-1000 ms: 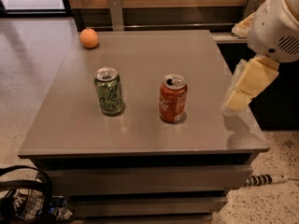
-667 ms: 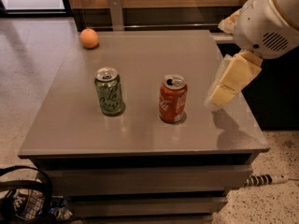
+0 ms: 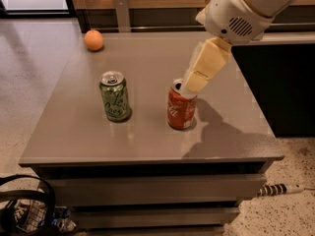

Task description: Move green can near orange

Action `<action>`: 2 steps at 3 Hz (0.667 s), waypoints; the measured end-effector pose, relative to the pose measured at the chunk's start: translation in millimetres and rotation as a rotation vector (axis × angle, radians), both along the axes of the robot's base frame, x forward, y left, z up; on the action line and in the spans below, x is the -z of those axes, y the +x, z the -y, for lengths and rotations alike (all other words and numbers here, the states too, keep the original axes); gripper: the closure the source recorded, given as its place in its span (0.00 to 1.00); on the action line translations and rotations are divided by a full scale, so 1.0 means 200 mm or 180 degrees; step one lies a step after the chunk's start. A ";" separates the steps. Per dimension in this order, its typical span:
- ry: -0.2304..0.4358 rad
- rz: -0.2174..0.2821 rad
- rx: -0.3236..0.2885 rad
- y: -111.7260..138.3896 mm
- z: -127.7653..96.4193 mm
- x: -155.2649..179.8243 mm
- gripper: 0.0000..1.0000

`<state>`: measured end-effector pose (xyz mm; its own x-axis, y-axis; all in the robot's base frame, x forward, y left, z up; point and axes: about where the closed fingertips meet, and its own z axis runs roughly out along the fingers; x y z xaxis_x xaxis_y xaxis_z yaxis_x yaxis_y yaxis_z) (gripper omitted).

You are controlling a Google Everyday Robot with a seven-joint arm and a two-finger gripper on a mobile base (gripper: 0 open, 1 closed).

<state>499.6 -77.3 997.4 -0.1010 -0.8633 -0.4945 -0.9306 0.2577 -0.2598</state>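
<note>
Since there is only the one camera view, I read everything from it. My tool [image 3: 195, 83] hangs above the counter [image 3: 147, 58], its cream tip right over the silver top of the red-orange can [image 3: 180, 113], which is not the can I am after. I cannot tell from this angle how far open the tool is, and it appears to have hold of nothing. The green can [image 3: 114, 98] stands upright to the left of the red-orange one, apart from it, in the front half of the counter. The orange [image 3: 93, 40] sits at the far left corner, well apart from both cans.

I judge the step in hand to be the reach: the green can is not yet grasped and stands far from the fruit. The next move calls for carrying my tool leftward, clear of the red-orange can so I do not tip it. Then I come down around the green can, close on its sides and take it toward the far left corner, setting it beside the orange without bumping it.

The green can is a smooth, glossy cylinder of thin metal with dark script; I expect it to dent under a hard squeeze. The orange is round and matte, likely to roll if nudged. The counter is flat, grey and smooth with a dull sheen. My tool is blocky, in hard cream casing.
</note>
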 end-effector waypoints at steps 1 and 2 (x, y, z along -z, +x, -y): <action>0.0052 -0.0053 0.0006 0.11 -0.09 0.05 0.00; 0.0223 -0.0050 0.0057 0.23 -0.15 0.11 0.00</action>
